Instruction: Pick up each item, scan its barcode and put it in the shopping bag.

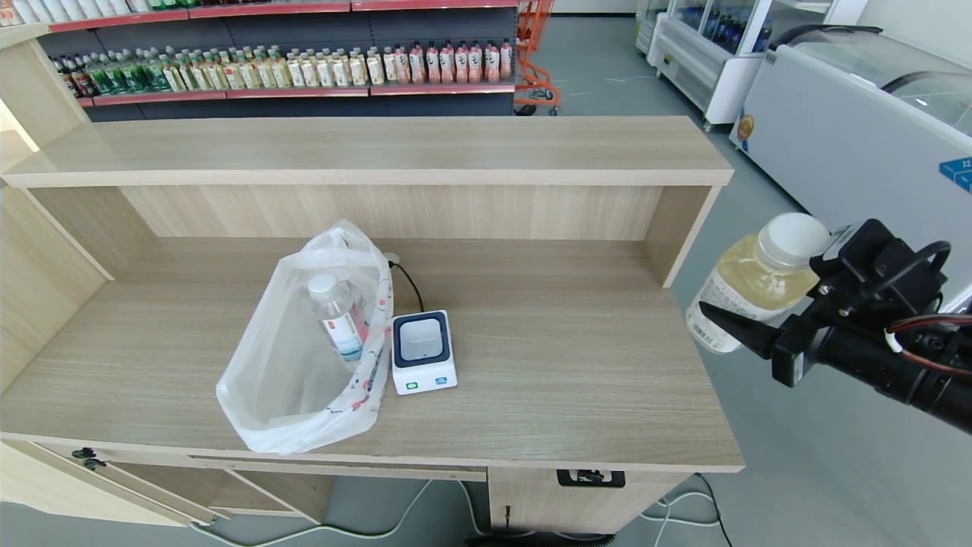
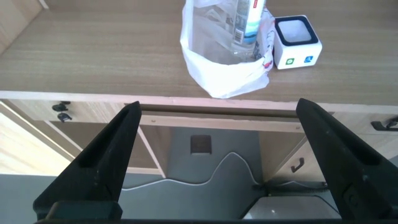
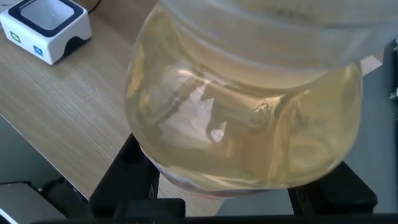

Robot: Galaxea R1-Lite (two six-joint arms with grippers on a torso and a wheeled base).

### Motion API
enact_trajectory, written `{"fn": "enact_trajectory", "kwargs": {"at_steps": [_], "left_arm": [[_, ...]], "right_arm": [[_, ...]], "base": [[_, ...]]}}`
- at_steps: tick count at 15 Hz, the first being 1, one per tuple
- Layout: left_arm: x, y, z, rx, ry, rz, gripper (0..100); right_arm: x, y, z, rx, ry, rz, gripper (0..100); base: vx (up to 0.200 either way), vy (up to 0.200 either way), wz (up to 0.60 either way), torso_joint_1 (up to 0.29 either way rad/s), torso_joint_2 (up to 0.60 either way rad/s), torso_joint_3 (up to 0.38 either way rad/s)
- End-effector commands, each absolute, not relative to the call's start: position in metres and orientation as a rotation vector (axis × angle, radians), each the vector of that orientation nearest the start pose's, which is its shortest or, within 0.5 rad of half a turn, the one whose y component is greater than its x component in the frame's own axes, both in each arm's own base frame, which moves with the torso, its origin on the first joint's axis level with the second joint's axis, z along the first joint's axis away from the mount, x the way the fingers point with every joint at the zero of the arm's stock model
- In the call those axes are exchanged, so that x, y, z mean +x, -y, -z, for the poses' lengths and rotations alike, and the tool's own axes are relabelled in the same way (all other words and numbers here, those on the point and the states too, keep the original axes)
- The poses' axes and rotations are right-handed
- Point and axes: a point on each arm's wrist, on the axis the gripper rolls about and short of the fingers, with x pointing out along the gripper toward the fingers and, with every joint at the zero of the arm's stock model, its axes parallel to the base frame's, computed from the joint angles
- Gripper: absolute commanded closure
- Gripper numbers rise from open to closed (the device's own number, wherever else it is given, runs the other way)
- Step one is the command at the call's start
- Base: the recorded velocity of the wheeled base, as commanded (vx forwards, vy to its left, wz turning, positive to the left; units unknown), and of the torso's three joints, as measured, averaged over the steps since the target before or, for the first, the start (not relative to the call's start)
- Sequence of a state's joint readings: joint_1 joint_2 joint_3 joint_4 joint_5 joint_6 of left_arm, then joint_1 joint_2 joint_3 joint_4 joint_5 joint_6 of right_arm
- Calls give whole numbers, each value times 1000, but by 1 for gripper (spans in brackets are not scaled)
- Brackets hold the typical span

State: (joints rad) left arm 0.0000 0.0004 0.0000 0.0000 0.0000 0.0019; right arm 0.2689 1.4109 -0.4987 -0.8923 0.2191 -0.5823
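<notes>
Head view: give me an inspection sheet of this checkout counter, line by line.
Surface: wooden counter with a raised back ledge.
Job's things: bag open, clear bottle leaning inside; scanner beside the bag; yellow bottle held off the counter's right end.
Clutter: nothing seen.
Grippers: right gripper shut on yellow bottle; left gripper open, empty, before the counter's front edge.
Cables: black cable behind scanner; white cables on the floor.
Surroundings: drink shelves, freezers.

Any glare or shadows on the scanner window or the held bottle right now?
Head view: scanner window evenly lit, no harsh shadow; held bottle shows soft highlights. Right wrist view: bright reflections streak the held bottle's liquid. Left wrist view: scanner window pale, unshadowed.
</notes>
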Motion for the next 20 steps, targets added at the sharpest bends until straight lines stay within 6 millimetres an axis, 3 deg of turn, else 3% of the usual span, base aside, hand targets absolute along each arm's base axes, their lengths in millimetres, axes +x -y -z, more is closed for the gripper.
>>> {"fn": "enact_trajectory", "kwargs": {"at_steps": [1,6,10,14,20], "left_arm": [[-23,0,-76,2,2,0,0],[-23,0,-75,2,0,0,0],[-23,0,-76,5,2,0,0],[-23,0,-76,2,3,0,0],[-23,0,-76,3,2,2,0]], "right_arm": [[207,-62,-207,-570,144,-475,100],[215,-64,-217,-563,178,-468,100],[248,-73,-216,-556,185,-471,100],[294,-89,-192,-554,262,-543,100],[318,-106,-157,-550,319,-705,100]], "base": [[0,200,0,2,2,2],[0,200,0,0,2,2],[0,200,0,4,4,2],[0,50,0,2,-1,1],[0,0,0,0,0,0]]}}
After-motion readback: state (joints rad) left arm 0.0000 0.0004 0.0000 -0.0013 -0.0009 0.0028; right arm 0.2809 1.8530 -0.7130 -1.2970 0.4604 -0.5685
